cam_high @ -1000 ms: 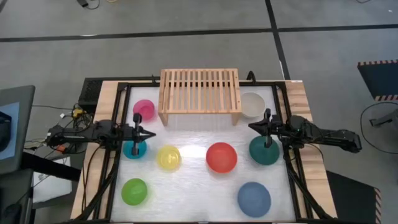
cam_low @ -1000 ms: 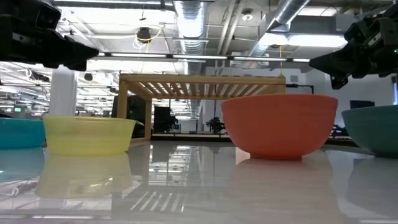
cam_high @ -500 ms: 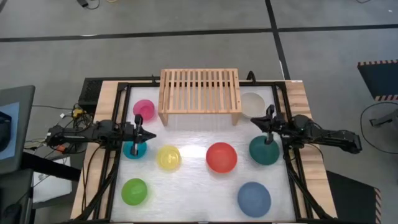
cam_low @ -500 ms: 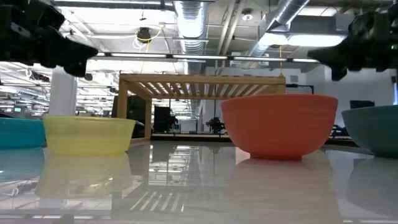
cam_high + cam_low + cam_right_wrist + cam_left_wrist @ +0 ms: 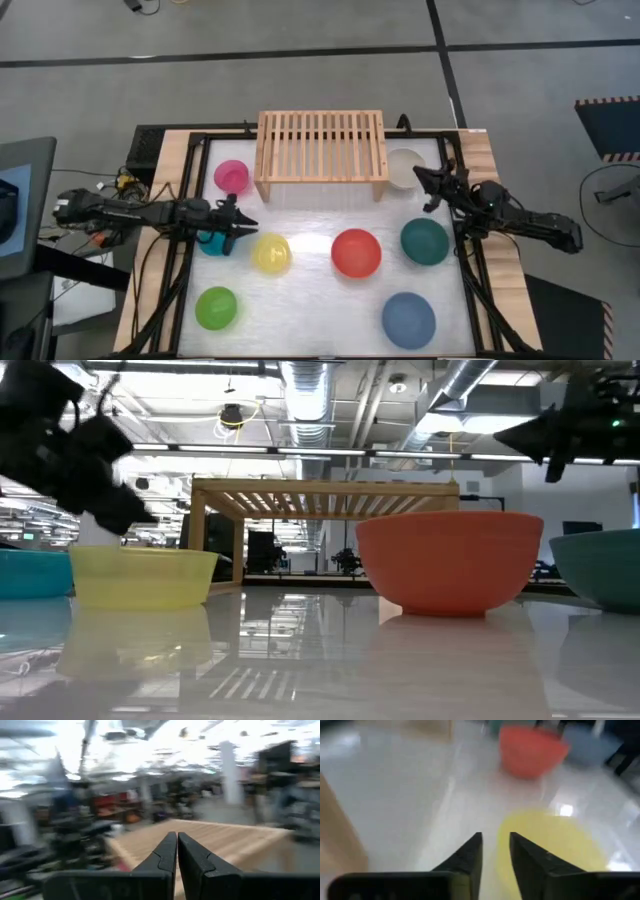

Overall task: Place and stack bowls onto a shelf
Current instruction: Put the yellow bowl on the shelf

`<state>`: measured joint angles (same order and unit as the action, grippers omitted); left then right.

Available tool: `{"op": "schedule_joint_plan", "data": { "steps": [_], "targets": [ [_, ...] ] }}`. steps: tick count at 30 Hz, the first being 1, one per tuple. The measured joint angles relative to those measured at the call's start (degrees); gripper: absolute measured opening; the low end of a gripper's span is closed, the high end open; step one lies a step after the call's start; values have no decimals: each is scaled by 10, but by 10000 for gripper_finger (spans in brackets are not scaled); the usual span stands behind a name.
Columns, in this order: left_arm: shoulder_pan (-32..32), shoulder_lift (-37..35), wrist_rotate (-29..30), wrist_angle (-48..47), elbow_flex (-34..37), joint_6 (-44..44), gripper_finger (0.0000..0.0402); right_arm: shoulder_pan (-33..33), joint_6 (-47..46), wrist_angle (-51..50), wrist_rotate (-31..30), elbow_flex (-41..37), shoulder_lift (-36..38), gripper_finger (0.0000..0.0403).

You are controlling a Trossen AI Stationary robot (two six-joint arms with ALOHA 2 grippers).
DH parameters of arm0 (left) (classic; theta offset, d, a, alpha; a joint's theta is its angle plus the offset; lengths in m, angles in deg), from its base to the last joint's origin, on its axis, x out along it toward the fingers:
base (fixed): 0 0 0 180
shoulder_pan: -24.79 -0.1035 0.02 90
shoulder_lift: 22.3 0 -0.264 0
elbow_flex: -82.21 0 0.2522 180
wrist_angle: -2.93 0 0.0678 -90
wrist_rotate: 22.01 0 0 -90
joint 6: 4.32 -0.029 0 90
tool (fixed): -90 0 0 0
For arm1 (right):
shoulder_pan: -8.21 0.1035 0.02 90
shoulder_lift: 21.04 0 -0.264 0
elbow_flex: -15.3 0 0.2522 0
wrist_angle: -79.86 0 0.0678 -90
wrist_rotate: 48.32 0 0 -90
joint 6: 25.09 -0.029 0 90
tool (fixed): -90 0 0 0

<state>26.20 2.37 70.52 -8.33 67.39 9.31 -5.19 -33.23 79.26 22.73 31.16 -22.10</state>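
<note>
Nothing is on the low light-wood slatted shelf (image 5: 322,143) yet; it stands at the far middle of the white table (image 5: 310,305), its long axis running left to right. All eight round plastic bowls rest on the table.

Left hand (image 5: 240,223): set low between the small cyan bowl (image 5: 211,240) and the small yellow bowl (image 5: 271,253), pointing toward the yellow one. In the left wrist view the two dark fingers (image 5: 470,857) are parted by a narrow gap with nothing between them, and the yellow bowl's near rim lies just ahead of the tips. The small pink bowl (image 5: 231,176) sits beside the shelf's left leg; the small lime green bowl (image 5: 216,307) sits at the near left.

Right hand (image 5: 424,181): raised, beside the larger cream-white bowl (image 5: 405,167) at the shelf's right end, fingers pressed together, nothing held. The larger dark teal-green bowl (image 5: 425,241) lies just nearer than this hand; the larger red bowl (image 5: 356,252) is at centre, the larger blue bowl (image 5: 408,318) at near right.

Deciding relation, judged: the yellow bowl lies directly off the left fingertips, and the shelf lies beyond it, toward the far side. The left arm is clearly nearer; a rim pinch appears to be the step in hand.
</note>
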Motion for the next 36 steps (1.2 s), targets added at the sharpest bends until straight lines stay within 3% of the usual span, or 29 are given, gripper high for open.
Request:
{"op": "schedule_joint_plan", "data": {
  "steps": [9,13,21,28,36],
  "targets": [
    [0,141,12,30,-60,-18,165,-97,-32,-59,16,10,-75,72],
    [-1,185,15,30,-72,-18,171,-134,-40,-26,69,10,-126,109],
    [0,261,0,50,-75,2,170,-164,-40,37,84,10,-199,185],
    [0,314,-22,60,-75,-31,121,-126,-66,37,86,10,-207,188],
    [-2,320,-17,66,-113,-109,9,-65,-70,37,84,10,-207,145]
  ]
}}
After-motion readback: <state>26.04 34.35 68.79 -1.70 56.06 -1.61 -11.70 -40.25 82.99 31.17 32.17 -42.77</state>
